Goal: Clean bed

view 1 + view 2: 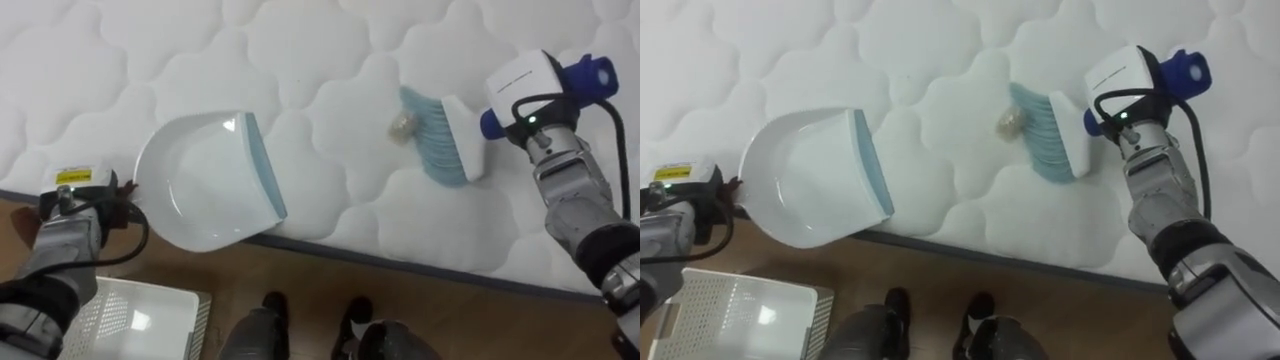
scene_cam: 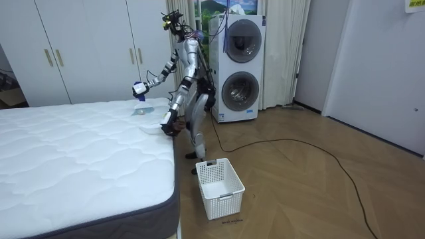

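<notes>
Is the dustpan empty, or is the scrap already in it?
Empty: the dustpan's white inside is bare, and the scrap lies on the mattress at the brush's bristles.

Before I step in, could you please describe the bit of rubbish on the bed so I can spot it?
On the white quilted mattress, near the edge closest to the robot, look between the white dustpan and the brush with light blue bristles. The scrap lies right beside those bristles, on the dustpan side. It is a small, crumpled, beige lump, unlike the two smooth tools.
</notes>
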`<state>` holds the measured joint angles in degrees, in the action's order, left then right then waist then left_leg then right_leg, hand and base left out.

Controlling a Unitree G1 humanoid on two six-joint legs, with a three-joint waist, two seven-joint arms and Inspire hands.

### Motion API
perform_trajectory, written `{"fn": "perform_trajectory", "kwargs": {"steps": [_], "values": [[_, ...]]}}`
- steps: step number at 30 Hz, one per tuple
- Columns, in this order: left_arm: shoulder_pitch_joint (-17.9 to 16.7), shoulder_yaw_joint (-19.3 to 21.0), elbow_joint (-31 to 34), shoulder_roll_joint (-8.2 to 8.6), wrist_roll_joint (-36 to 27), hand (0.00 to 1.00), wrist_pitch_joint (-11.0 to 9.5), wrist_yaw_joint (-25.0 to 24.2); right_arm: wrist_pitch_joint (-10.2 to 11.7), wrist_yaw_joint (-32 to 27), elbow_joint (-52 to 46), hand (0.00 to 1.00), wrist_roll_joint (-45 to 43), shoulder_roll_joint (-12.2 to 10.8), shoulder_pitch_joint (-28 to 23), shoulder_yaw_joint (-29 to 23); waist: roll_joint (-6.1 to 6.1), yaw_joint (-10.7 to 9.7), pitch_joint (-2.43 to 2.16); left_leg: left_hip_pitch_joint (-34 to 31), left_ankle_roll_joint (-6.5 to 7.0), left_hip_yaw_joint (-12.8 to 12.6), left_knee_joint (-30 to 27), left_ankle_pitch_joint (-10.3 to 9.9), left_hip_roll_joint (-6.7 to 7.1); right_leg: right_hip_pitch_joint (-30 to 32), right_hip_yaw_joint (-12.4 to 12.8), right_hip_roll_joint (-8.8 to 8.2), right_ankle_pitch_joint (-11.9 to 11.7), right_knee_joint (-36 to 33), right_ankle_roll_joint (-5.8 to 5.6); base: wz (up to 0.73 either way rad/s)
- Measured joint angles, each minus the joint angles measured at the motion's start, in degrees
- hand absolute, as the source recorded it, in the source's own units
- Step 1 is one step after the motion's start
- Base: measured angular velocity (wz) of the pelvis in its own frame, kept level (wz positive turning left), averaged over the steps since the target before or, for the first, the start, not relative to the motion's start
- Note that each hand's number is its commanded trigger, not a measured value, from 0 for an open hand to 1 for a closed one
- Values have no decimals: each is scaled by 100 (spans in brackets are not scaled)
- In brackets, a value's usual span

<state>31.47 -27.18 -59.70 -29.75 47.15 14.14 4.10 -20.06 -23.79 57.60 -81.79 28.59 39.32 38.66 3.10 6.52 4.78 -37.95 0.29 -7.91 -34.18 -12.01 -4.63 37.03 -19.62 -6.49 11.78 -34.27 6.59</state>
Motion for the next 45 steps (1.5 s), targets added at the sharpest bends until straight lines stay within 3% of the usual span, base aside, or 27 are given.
{"fn": "perform_trajectory", "kwargs": {"steps": [12, 17, 20, 24, 28, 36, 45], "values": [[-108, -49, -39, 18, 103, 100, 299, -110, -24, 130, -387, 100, -171, -253, -17, 10, -10, -145, -9, 271, -21, -161, 206, 39, 18, -98, 237, 49, -12, 68, -18, -8], [-112, -56, -49, 18, 238, 100, 396, -229, -202, 410, -1002, 100, -174, -331, -182, 32, -14, -173, -16, 302, -50, -150, 322, 101, 20, -102, 240, 84, -92, 159, 24, -5], [-129, -63, -69, 19, 232, 100, 412, -260, -172, 565, -1381, 100, -88, -500, -327, 55, -14, -181, -17, 357, -68, -150, 374, 133, 18, -143, 244, 102, -113, 177, 35, 0], [-136, -99, -88, 131, 228, 100, 411, -257, -87, 694, -1570, 100, 129, -1180, -341, 57, -66, -149, -47, 436, -71, -136, 465, 152, 35, -195, 226, 93, -118, 240, 43, 5], [-136, -103, -195, 271, 229, 100, 379, -250, 92, 839, -1655, 100, 277, -1513, -339, 61, -103, -93, -66, 453, -63, -132, 462, 157, 50, -222, 194, 64, -114, 241, 35, 5], [-89, -98, -445, 434, 176, 100, 251, -226, 252, 1171, -1787, 100, 489, -1600, -337, 92, -119, 4, -57, 394, -52, -136, 383, 158, 60, -183, 197, 37, -68, 167, -1, 1], [-64, -98, -447, 449, 79, 100, 123, -184, 273, 1531, -2056, 100, 736, -1689, -326, 246, -120, 28, -57, 235, -49, -126, 297, 156, 57, -43, 182, 19, -51, 129, 6, 1]]}}
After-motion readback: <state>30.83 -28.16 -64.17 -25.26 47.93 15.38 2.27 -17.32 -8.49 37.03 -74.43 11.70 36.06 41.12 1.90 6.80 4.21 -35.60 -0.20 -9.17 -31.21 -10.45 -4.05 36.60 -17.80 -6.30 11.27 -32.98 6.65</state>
